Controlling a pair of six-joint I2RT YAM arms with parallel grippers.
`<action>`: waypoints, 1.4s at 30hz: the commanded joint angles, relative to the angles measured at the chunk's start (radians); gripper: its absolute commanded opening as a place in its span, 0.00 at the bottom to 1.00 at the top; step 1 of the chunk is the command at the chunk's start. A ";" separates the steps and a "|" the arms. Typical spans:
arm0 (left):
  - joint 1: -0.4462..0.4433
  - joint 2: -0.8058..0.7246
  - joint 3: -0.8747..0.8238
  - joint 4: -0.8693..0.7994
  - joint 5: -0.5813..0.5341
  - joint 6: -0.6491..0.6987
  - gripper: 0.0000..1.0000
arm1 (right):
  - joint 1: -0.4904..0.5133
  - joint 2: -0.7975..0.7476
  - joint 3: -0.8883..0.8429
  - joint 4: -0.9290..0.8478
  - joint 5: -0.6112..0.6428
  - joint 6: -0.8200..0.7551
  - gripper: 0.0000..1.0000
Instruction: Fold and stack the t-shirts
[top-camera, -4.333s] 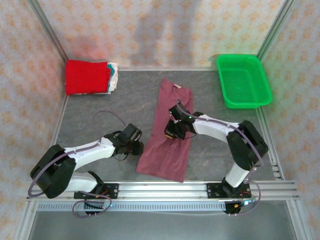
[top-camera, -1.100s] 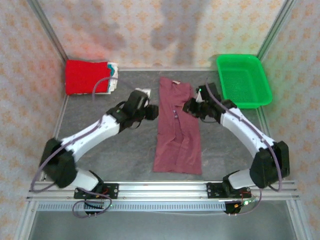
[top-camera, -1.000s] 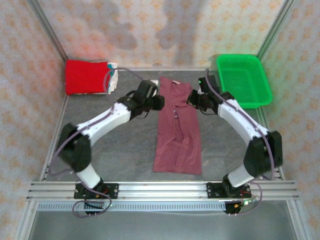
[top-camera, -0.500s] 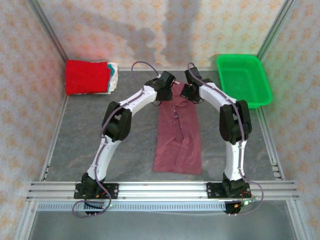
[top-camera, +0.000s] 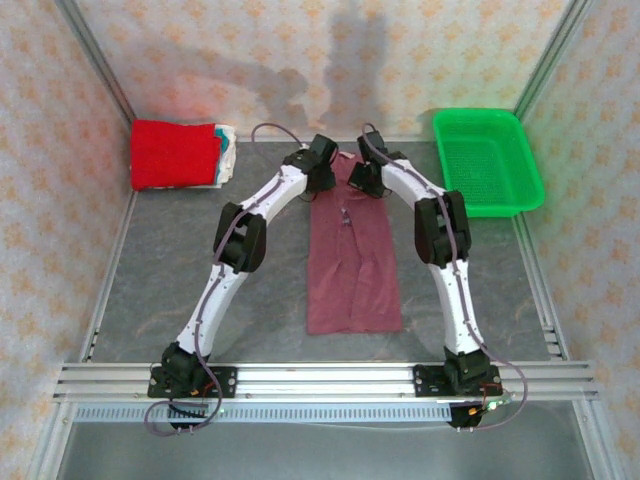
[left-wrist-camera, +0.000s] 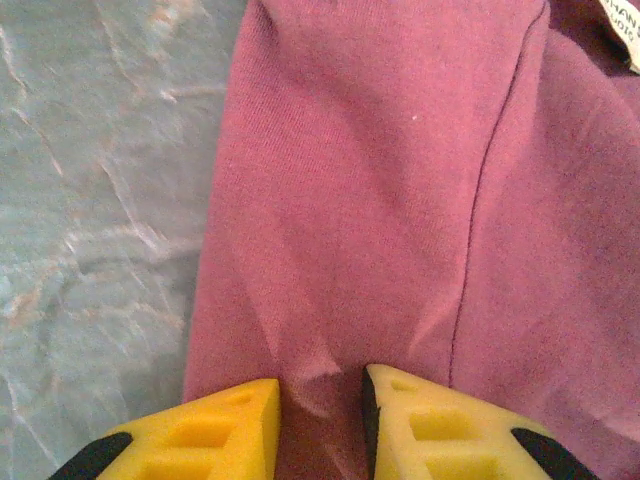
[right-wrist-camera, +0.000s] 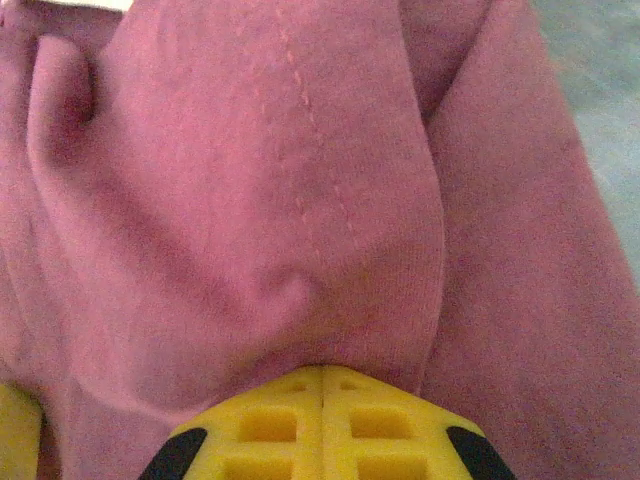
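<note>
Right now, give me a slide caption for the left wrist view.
Left arm's yellow fingers pinching a pucker of maroon t-shirt beside the grey table.

The whitish neck label (left-wrist-camera: 623, 28) on the maroon t-shirt (left-wrist-camera: 400, 200) bears print, cropped and unreadable.

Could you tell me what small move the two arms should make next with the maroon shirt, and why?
The maroon t-shirt lies as a long narrow strip, and the left gripper and right gripper each pinch puckered cloth at its far end. So probably: keep pulling that end a little farther toward the back wall, straightening the strip.
</note>
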 joint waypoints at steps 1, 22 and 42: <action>0.030 0.075 0.060 0.015 0.016 -0.026 0.29 | -0.006 0.106 0.136 -0.063 -0.008 0.000 0.00; 0.105 -0.152 0.063 0.090 0.063 0.090 0.33 | 0.116 -0.711 -0.735 0.284 -0.352 0.078 0.31; -0.050 -1.600 -1.766 0.440 -0.023 0.089 0.43 | 0.396 -0.736 -1.131 0.323 -0.345 0.205 0.35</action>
